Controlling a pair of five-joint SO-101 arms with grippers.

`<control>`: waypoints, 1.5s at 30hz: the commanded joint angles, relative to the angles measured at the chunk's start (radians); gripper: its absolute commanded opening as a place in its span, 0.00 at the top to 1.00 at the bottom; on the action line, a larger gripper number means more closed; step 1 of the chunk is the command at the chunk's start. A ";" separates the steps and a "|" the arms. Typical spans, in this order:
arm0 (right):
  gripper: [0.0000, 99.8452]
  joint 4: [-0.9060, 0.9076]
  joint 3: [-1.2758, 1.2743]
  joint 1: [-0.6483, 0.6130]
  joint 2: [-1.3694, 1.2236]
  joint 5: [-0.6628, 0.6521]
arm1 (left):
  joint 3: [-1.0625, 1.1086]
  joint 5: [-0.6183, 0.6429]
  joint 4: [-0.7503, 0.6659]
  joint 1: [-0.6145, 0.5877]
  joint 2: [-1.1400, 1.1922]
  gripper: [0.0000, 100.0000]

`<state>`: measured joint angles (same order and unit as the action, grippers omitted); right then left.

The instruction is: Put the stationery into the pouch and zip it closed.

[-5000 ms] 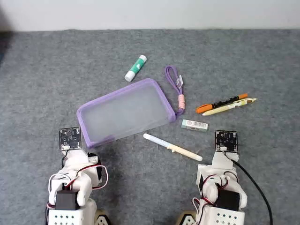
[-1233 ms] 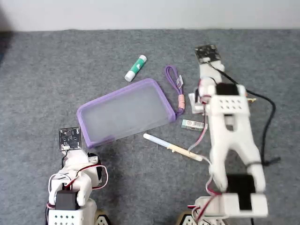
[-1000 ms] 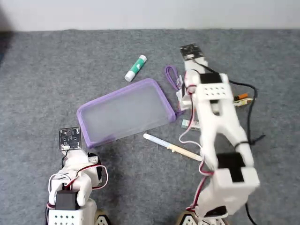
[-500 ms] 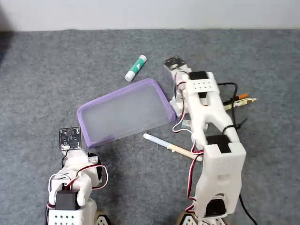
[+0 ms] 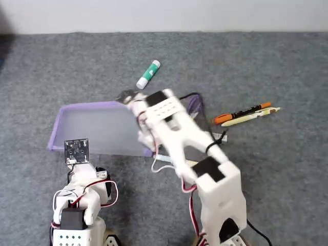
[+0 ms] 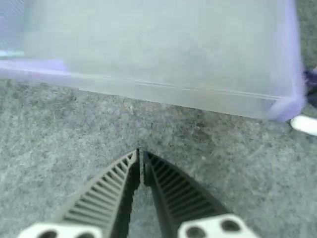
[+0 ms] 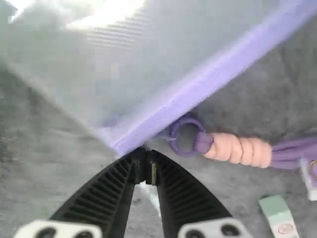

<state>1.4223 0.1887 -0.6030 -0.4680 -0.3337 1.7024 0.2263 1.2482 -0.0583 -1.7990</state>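
The translucent purple pouch (image 5: 92,125) lies flat at the left centre of the grey mat, zipped edge toward the arms. My right arm (image 5: 174,128) stretches across to its right end. My right gripper (image 7: 144,159) is shut, its tips against the pouch's purple corner (image 7: 124,141), beside the zipper ring (image 7: 184,134) and pink strap bead (image 7: 237,148). My left gripper (image 6: 140,156) is shut, low over the mat just short of the pouch's (image 6: 158,44) near edge. A green-and-white glue stick (image 5: 148,74) lies behind the pouch. An orange pen (image 5: 241,113) and a yellow pen (image 5: 251,117) lie at the right.
A small green-and-white eraser (image 7: 277,218) lies near the strap. A pastel pen (image 5: 163,158) is mostly hidden under the right arm; its white tip (image 6: 304,124) shows by the pouch's corner. The left arm's base (image 5: 82,205) stands at the front left.
The right arm swung from the right side leftward across the table. The pouch slid left with it and turned, now lying squarer to the arms. The left arm has not moved.
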 commanded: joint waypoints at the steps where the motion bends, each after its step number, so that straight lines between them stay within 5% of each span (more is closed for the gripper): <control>1: 0.99 0.005 0.049 -0.028 0.125 0.014 | -0.019 -0.008 0.002 -0.008 -0.011 0.98; 5: 0.99 0.012 0.049 0.047 0.189 -0.043 | -0.019 -0.008 0.002 -0.008 -0.011 0.98; 13: 0.98 0.125 0.049 0.166 0.182 -0.508 | -0.019 -0.008 0.002 -0.008 -0.011 0.98; 21: 0.74 0.160 0.049 0.213 0.159 -0.792 | -0.019 -0.008 0.002 -0.008 -0.011 0.98; 26: 0.76 0.150 0.048 0.197 0.154 -0.918 | -0.019 -0.008 0.002 -0.008 -0.011 0.98; 45: 0.76 -0.021 0.049 0.108 -0.010 -0.971 | -0.019 -0.008 0.002 -0.008 -0.011 0.98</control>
<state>1.4454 0.1887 -0.4910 -0.4757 -1.2973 1.7024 0.2263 1.2482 -0.0583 -1.7990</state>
